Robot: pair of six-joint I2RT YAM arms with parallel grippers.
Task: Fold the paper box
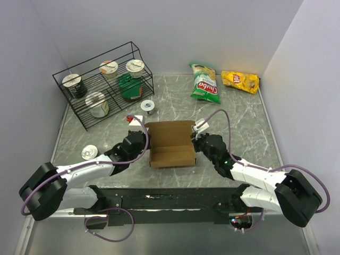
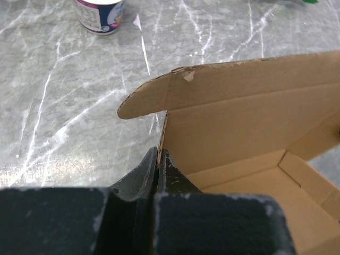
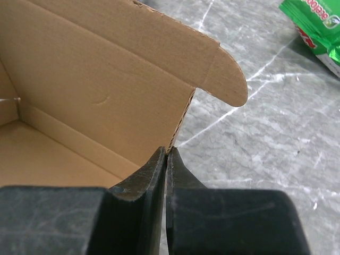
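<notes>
- Your left arm lay stretched low over the table (image 1: 239, 122) from its base towards the paper box (image 1: 171, 151). The left gripper (image 1: 149, 143) met the left edge of the box's back wall.
- In the left wrist view, its fingers (image 2: 143, 175) were clamped on the upright edge of that wall, with the cardboard pinched between them.
- Your right arm lay the same way on the box's other side, with the right gripper (image 1: 194, 143) at the right edge of the back wall. In the right wrist view, its fingers (image 3: 149, 172) were pressed tight onto that wall's edge, grasping the cardboard.
- The paper box sat on the table between your two grippers as an open-topped tray. Its back wall stood up with a rounded flap at each end, and its brown floor was showing.
- Beyond the box and to its left stood a wire rack (image 1: 114, 95). It held four cups (image 1: 96, 103) and a green packet (image 1: 129, 87), the packet at the end nearest the box.
- A fifth cup (image 1: 148, 108) stood loose just beyond the box's far left corner.
- A sixth cup (image 1: 89, 152) lay well off to the box's left.
- Beyond the box and to its right, a green chip bag (image 1: 204, 83) and a yellow chip bag (image 1: 240, 81) lay near each other, both well apart from the box.
- You had two arms, one box, one rack, six cups, one packet and two chip bags in view.
</notes>
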